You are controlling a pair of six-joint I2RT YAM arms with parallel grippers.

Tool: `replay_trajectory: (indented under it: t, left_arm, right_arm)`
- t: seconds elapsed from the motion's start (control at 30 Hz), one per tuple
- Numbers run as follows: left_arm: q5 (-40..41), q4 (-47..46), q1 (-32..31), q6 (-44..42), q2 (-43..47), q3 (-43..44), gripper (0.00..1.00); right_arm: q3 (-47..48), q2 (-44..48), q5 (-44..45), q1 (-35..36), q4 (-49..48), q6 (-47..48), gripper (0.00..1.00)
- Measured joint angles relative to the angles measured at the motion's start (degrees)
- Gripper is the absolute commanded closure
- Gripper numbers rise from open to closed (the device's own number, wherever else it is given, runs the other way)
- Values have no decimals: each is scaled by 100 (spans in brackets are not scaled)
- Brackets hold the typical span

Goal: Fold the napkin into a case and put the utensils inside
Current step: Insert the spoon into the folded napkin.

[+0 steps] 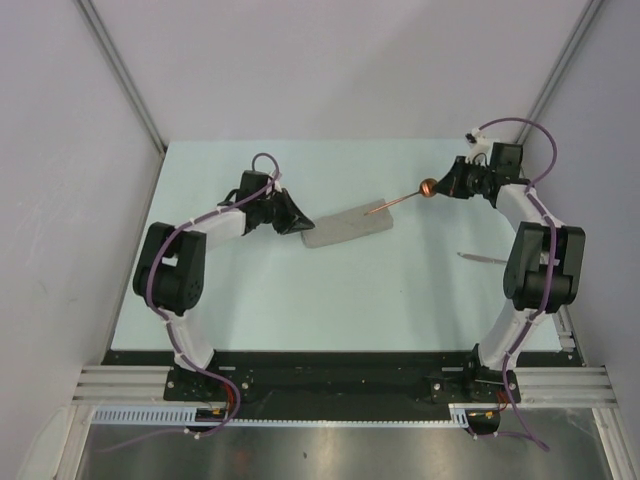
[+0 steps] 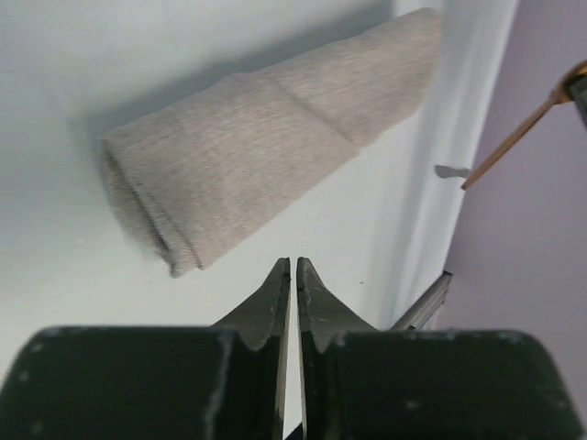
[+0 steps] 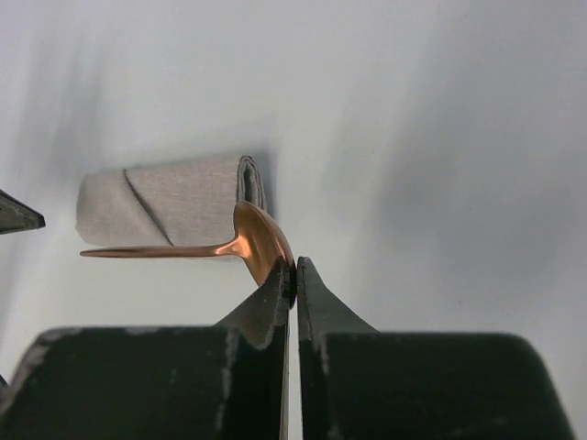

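Observation:
The napkin lies folded into a narrow grey-beige case [image 1: 347, 225] [image 2: 257, 137] [image 3: 165, 206] at mid-table. My left gripper [image 1: 303, 226] [image 2: 293, 266] sits just off its left, open-layered end, jaws shut with nothing between them. My right gripper [image 1: 437, 187] [image 3: 293, 270] is shut on the rim of the copper spoon's bowl [image 1: 428, 187] [image 3: 259, 240]. It holds the spoon above the table, the handle [image 1: 398, 199] [image 2: 514, 137] pointing at the case's right end, its tip over the cloth. A thin silvery utensil [image 1: 482, 258] lies on the table beside the right arm.
The pale table [image 1: 300, 290] is boxed in by white walls at the left, back and right. A black rail [image 1: 330, 360] with both arm bases runs along the near edge.

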State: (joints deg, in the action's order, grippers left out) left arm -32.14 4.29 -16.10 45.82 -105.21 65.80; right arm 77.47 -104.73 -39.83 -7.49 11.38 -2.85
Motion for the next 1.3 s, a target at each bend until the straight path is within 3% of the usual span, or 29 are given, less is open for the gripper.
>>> replay_trajectory:
  t: [0.6, 0.97, 1.3]
  left_arm:
    - [514, 352, -13, -490, -629, 149, 100]
    - [507, 306, -13, -496, -721, 149, 100]
    - [505, 306, -13, -538, -737, 151, 100]
  right_arm:
    - [909, -815, 1919, 1064, 911, -264, 100]
    - [1373, -1128, 2208, 1108, 1080, -363, 100]
    - [1419, -1410, 2247, 1591, 1104, -605, 100]
